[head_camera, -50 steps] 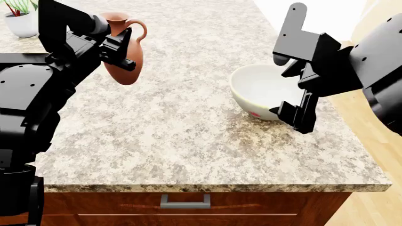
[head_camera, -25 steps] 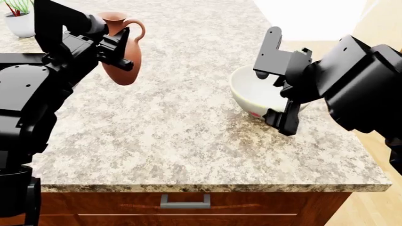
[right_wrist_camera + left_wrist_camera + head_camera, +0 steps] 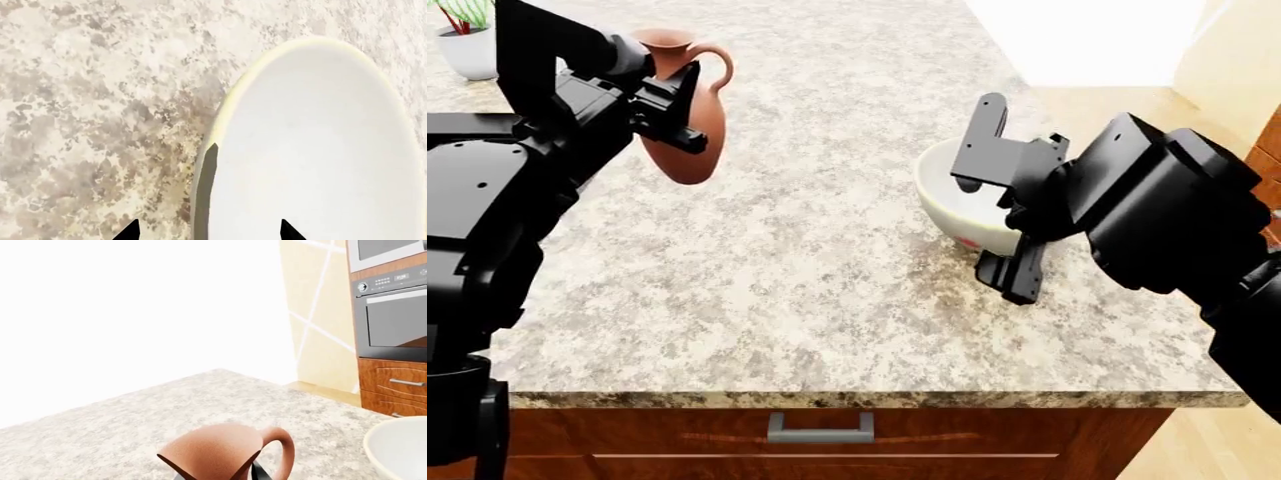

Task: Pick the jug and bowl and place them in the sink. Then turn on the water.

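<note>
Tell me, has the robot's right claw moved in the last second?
Yes. The right gripper has swung in toward the view's left and come down over the bowl, which sits in place on the counter.

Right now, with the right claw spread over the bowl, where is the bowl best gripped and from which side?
Best pinch the bowl by its thin upright rim, coming down from above, one finger inside and one outside. It is probably too wide to span whole, and it sits upright on the counter. The right claw already straddles the near rim.
</note>
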You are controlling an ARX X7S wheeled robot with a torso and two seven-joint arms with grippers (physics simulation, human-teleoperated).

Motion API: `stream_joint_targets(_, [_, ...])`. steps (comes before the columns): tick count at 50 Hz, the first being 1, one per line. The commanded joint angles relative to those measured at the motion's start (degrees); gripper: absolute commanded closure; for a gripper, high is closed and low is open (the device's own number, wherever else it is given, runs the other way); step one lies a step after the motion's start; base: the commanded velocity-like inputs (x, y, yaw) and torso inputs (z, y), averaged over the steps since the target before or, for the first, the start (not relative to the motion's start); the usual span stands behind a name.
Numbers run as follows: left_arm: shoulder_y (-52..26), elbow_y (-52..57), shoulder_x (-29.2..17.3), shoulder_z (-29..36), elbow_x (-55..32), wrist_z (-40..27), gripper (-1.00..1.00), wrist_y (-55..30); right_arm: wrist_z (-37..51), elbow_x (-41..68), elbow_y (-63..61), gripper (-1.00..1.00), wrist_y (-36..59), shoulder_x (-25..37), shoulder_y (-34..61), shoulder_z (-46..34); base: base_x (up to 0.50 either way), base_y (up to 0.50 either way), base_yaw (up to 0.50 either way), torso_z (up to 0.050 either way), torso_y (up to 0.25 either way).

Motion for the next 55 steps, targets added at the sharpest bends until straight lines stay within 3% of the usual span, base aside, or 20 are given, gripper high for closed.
stream_joint_targets(1, [-0.94, 1.49, -0.28, -0.93, -1.32, -0.62, 1.0, -0.16, 0.65, 0.11, 1.5, -1.0, -0.75, -0.65, -1.31, -0.07, 0.0, 0.0, 0.0, 0.0, 0.01])
stream_joint_targets(9, [-0.85, 1.24, -0.32, -0.89, -1.33, -0.56, 1.0, 0.16, 0.55, 0.04, 1.07, -1.0, -0.52, -0.47, -1.3, -0.44, 0.0, 0.0, 0.0, 0.001, 0.001])
stream_joint_targets(10, [-0.85, 1.28, -0.34, -0.91, -1.37, -0.58, 1.0, 0.11, 0.54, 0.01, 0.9, 1.0, -0.52, -0.4, -1.28, -0.52, 0.0, 0.0, 0.0, 0.0, 0.0])
stream_joint_targets(32, [-0.64, 2.03, -0.66, -1.65, -2.17, -1.04, 1.0, 0.0, -0.11, -0.52, -1.62, 1.0, 0.19, 0.65, 0.3, -1.51, 0.0, 0.0, 0.0, 0.0, 0.001])
stream_joint_targets(55, [-0.91, 2.98, -0.49, -1.73, -2.86, -1.42, 1.0, -0.38, -4.03, -0.45, -15.0, 1.0, 7.27, 5.73, 8.71, -1.62, 0.0, 0.0, 0.0, 0.0, 0.002])
